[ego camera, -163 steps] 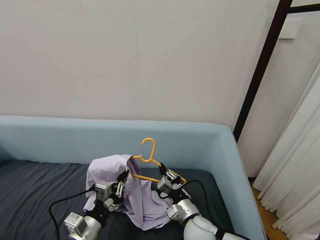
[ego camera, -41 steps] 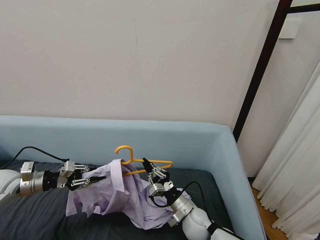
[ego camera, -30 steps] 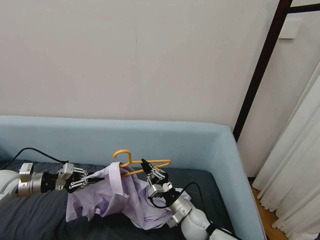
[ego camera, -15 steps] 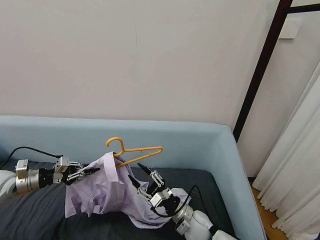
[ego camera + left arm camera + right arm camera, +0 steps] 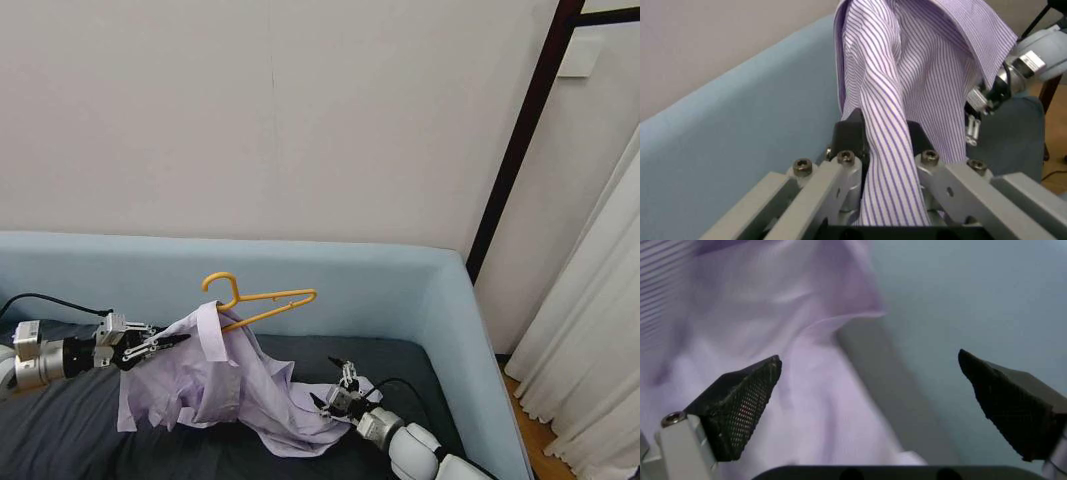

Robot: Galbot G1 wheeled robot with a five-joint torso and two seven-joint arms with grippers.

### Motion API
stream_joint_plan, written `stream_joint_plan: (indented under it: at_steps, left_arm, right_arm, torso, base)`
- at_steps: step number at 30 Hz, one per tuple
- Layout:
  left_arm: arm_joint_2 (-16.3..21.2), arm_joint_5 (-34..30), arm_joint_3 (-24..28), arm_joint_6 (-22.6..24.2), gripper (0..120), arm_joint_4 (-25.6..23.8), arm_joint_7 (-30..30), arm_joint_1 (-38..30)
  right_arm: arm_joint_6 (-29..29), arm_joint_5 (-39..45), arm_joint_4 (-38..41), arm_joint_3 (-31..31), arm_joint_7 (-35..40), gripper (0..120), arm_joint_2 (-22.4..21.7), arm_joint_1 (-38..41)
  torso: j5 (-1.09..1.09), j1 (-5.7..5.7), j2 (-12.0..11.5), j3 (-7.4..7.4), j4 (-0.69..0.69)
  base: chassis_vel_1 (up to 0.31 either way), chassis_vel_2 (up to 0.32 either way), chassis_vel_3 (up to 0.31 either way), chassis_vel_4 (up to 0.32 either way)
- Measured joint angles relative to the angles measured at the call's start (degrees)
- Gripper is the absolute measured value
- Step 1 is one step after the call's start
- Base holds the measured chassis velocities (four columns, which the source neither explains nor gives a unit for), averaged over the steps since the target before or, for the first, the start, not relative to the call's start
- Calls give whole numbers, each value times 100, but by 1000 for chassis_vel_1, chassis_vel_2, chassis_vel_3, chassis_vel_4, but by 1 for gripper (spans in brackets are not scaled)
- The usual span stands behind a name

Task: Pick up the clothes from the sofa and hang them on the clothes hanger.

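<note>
A lilac striped shirt [image 5: 215,380] hangs from my left gripper [image 5: 152,344], which is shut on the cloth near the collar, above the dark sofa seat [image 5: 60,430]. In the left wrist view the striped shirt [image 5: 907,65] runs between the shut left gripper [image 5: 883,146]. An orange hanger [image 5: 262,298] is lodged in the shirt's top, hook up, one arm sticking out bare to the right. My right gripper [image 5: 336,396] stands open low by the shirt's hem, apart from the hanger. In the right wrist view the right gripper [image 5: 870,395] is wide open over pale shirt cloth [image 5: 773,320].
The sofa's light blue backrest [image 5: 400,280] runs behind and wraps round on the right side [image 5: 470,360]. A dark upright post [image 5: 520,150] and white curtains [image 5: 600,340] stand to the right. A black cable [image 5: 50,298] trails from the left arm.
My right gripper has let go of the hanger and moved down by the shirt's hem. The left gripper has pulled the shirt and hanger leftward.
</note>
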Motion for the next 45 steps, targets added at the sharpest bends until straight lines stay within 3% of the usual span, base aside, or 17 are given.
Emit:
stream_joint_plan:
  at_steps: [5, 11, 15, 23, 31, 38, 45]
  left_arm:
    - [-51, 49, -98, -51, 7, 33, -25, 145]
    - [-185, 160, -89, -120, 7, 178, -23, 186]
    - [-276, 242, 45, -165, 7, 303, -24, 55]
    - [-446, 550, 89, -313, 7, 576, 66, 115]
    - [-838, 1161, -136, -701, 7, 1117, 424, 463]
    - [-960, 1212, -270, -794, 7, 1238, 466, 485]
    - [-966, 1179, -348, -800, 7, 1146, 418, 458]
  right_arm:
    - [199, -252, -169, -82, -276, 100, 146, -21]
    - [568, -101, -219, -357, 146, 100, 385, -24]
    - [673, -440, -488, -528, 355, 100, 650, -31]
    - [674, -545, -595, -586, 431, 100, 723, -42]
    - [-7, -449, -414, -636, 1159, 100, 654, -86]
    - [-113, -388, -486, -685, 1158, 100, 666, 12]
    - [-641, 653, -965, -956, 1018, 100, 1151, 543]
  torso:
    - [0, 0, 0, 0, -1]
    - [-2, 0, 0, 0, 1]
    - [-1, 0, 0, 0, -1]
    - [0, 0, 0, 0, -1]
    - [-1, 0, 0, 0, 1]
    - [-1, 0, 0, 0, -1]
    - [-1, 0, 0, 0, 1]
  base:
    - [0, 0, 0, 0]
    - [0, 0, 0, 0]
    - [0, 0, 0, 0]
    - [0, 0, 0, 0]
    - [0, 0, 0, 0]
    - [0, 0, 0, 0]
    - [0, 0, 0, 0]
